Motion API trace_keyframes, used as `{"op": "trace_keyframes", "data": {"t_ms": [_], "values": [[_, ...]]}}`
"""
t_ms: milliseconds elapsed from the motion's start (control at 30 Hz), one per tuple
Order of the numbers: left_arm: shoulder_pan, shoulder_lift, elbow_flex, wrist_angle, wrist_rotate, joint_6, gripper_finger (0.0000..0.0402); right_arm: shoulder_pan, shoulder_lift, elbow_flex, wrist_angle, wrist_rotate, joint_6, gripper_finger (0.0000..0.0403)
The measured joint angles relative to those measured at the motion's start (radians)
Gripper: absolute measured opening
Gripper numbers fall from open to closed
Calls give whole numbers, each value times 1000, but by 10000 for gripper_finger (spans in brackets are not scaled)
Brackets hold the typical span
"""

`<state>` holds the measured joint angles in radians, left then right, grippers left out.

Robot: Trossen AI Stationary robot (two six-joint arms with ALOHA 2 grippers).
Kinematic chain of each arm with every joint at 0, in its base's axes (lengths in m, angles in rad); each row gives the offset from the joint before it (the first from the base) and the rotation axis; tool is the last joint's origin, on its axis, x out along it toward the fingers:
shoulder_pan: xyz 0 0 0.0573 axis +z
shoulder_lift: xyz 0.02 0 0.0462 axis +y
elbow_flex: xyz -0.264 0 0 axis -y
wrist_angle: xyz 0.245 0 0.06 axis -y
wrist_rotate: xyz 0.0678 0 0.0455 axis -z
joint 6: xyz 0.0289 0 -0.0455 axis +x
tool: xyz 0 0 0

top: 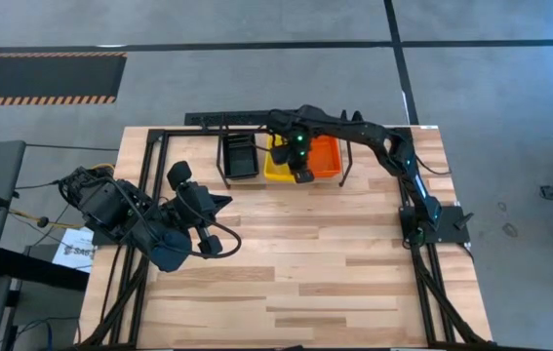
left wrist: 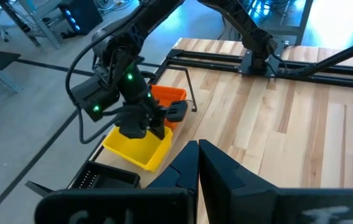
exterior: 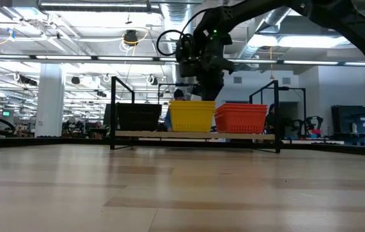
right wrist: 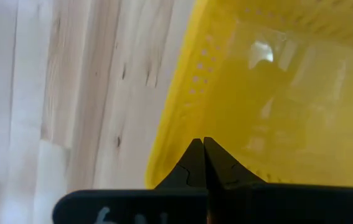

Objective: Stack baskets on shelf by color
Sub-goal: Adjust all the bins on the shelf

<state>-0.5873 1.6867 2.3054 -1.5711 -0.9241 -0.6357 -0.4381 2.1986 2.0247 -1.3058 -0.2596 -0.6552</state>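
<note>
Now: right gripper (top: 302, 175) closed empty over yellow basket (top: 279, 166) | shelf (exterior: 195, 135): black (top: 240, 156), yellow, orange (top: 324, 156) baskets stacked | left gripper (left wrist: 198, 163) closed, well away | next: probably retreat, sorting looks finished

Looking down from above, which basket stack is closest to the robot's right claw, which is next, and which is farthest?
From the right gripper:
1. Yellow baskets, middle of the shelf, right under it.
2. Orange baskets, just beside, toward the right arm's base.
3. Black baskets, farthest, at the shelf's other end.
</note>
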Motion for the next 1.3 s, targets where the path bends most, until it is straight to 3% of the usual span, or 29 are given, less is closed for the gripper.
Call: {"op": "trace_keyframes", "data": {"t_ms": [267, 400, 667, 900, 1300], "values": [[0, 0, 0, 0, 0, 5, 0, -5, 0, 0, -18, 8, -14, 0], [0, 0, 0, 0, 0, 7, 0, -4, 0, 5, 17, 91, -29, 0], [0, 0, 0, 0, -1, 7, 0, 16, -18, 168, 23, 130, -34, 0], [0, 0, 0, 0, -2, 11, 0, 19, -18, 267, 126, -37, -57, 0], [0, 0, 0, 0, -4, 11, 0, 48, 36, 261, 193, -96, -25, 0]]}}
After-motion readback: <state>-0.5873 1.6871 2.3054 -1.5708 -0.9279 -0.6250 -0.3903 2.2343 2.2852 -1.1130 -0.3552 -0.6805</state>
